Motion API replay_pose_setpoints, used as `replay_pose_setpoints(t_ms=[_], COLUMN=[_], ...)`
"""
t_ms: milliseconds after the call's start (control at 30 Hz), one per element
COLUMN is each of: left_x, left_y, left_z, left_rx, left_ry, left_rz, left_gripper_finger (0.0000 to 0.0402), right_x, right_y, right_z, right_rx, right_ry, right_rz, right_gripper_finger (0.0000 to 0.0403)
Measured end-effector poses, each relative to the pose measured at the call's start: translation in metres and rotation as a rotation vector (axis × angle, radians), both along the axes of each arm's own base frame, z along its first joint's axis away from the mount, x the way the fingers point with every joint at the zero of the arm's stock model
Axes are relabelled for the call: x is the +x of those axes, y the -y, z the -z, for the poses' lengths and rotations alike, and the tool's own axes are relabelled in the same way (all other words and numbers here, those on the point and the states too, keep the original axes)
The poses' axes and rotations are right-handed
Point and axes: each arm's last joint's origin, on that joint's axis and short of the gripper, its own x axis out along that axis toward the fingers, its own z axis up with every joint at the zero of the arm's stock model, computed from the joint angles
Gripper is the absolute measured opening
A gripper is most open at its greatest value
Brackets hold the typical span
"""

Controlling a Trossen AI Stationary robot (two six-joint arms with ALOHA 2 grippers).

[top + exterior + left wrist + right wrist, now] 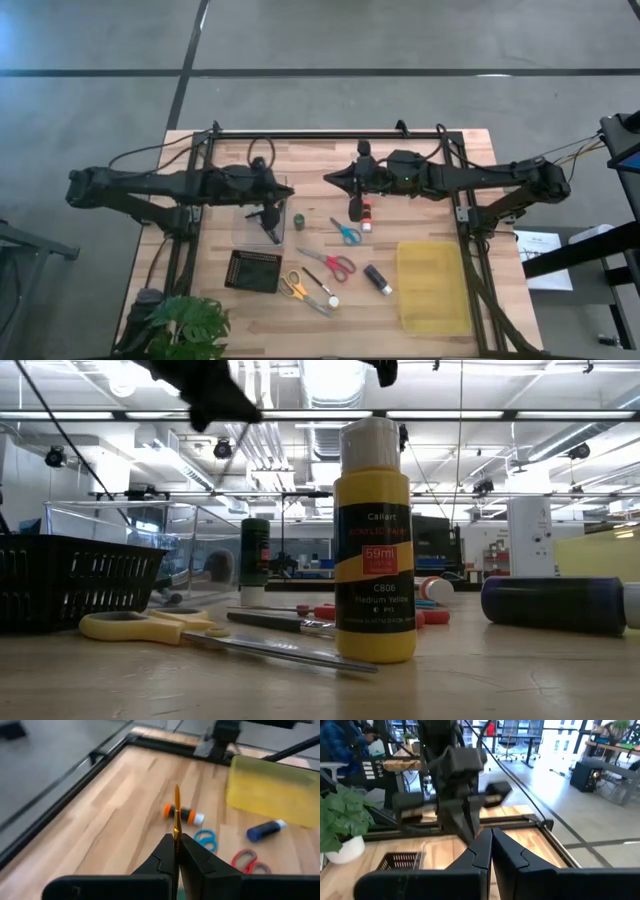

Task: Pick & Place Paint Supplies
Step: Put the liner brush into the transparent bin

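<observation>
Two arms of mine reach in over the wooden table (300,320) from either side, their tips close to each other near its middle. At my right sits the yellow bin (432,288), the biggest thing on the boards, and near the front at my left the black tray (253,270), with a clear box (262,212) behind it under my left arm. My left gripper (177,851) is clenched on a thin brush (177,815) with a golden handle, which stands up between the fingers, raised above the table. My right gripper (491,840) is pressed shut with nothing in it, hovering over the boards beside an orange-and-white pot (367,215). Between tray and bin lie the rest of the supplies: red scissors (336,264), blue scissors (347,233) behind them, yellow scissors (293,286) just beside the tray, a blue-bodied paint bottle (378,279) lying on its side near the bin, an upright yellow paint bottle (374,545), a green pot (298,221) by the clear box, and a second brush (319,282) near the yellow scissors.
</observation>
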Motion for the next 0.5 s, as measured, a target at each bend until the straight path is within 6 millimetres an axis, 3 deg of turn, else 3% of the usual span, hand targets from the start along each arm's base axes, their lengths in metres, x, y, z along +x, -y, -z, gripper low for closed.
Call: replay_pose_setpoints(t_ms=[267, 500], left_x=[-0.039, -0.048], left_y=[0.0, 0.001], left_z=[0.034, 0.053], left_rx=[-0.09, -0.083], left_ry=[-0.132, -0.206], left_rz=[-0.081, -0.066], left_gripper_finger=[0.0028, 0.0053], right_x=[-0.015, -0.036], right_y=[0.0, 0.0], right_z=[0.01, 0.009], right_rx=[0.02, 0.037], right_ry=[-0.012, 0.013], right_rz=[0.016, 0.032], right_gripper_finger=[0.0009, 0.0009])
